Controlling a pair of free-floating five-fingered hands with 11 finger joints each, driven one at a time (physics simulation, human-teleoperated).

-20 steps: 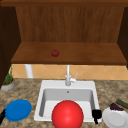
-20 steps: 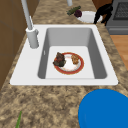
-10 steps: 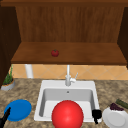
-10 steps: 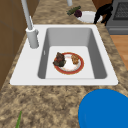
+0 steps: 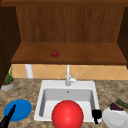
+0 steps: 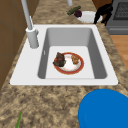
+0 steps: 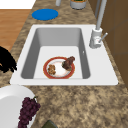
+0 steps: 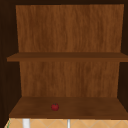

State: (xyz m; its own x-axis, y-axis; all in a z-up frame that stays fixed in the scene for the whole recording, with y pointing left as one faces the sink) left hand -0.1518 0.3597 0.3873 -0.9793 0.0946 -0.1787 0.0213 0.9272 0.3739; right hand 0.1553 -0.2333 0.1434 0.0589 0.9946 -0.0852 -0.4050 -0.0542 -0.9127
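Note:
My left hand (image 5: 7,118) hovers at the bottom left with straight fingers, its tips over the middle of a blue plate (image 5: 18,110). My right hand (image 5: 96,115) hangs at the sink's front right corner, beside the rim of a white plate (image 5: 115,118) that carries dark grapes (image 5: 116,107). The same hand (image 6: 103,12) stands by that plate (image 6: 87,16) in the left side view. In the sink basin (image 6: 72,37) lies a red-rimmed plate (image 6: 79,67) with pieces of brown food. A big red round shape (image 5: 67,115) covers the basin's front in the front view.
A small red fruit (image 8: 55,107) sits on the lower wooden shelf (image 8: 100,110) above the sink. The faucet (image 5: 68,78) stands at the sink's back. A potted plant (image 5: 7,82) is at the far left, a green vegetable (image 5: 122,103) behind the white plate, and a stove (image 6: 120,15) past the counter's right end.

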